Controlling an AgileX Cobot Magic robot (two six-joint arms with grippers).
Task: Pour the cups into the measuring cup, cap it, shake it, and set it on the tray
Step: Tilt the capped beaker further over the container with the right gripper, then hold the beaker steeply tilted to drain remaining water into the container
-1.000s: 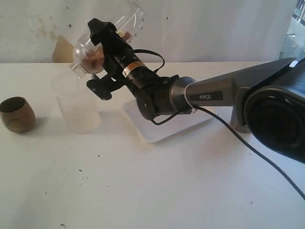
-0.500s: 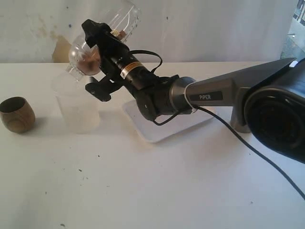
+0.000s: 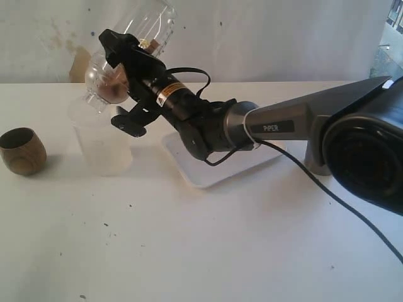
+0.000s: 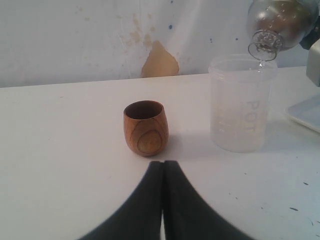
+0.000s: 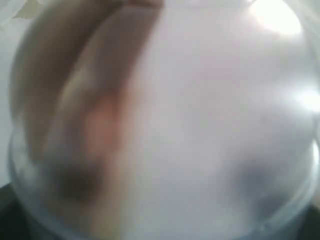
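Note:
My right gripper (image 3: 123, 80) is shut on the clear measuring cup (image 3: 150, 22), holding it tilted in the air with its dome lid (image 3: 99, 75) pointing down-left. Brown contents lie against the lid inside. In the left wrist view the lid (image 4: 280, 20) hangs just above the rim of the frosted cup (image 4: 242, 105). The measuring cup (image 5: 175, 125) fills the right wrist view as a blur. The brown wooden cup (image 3: 22, 151) stands upright at the far left. My left gripper (image 4: 163, 165) is shut and empty, a short way from the wooden cup (image 4: 145, 127).
The frosted plastic cup (image 3: 101, 141) stands upright below the tilted measuring cup. The white tray (image 3: 201, 173) lies under my right arm, its corner (image 4: 305, 112) showing in the left wrist view. A wall runs along the table's back edge.
My right gripper has swung the measuring cup to the left and slightly down, bringing the dome lid closer over the frosted cup. The left gripper and wooden cup have not moved.

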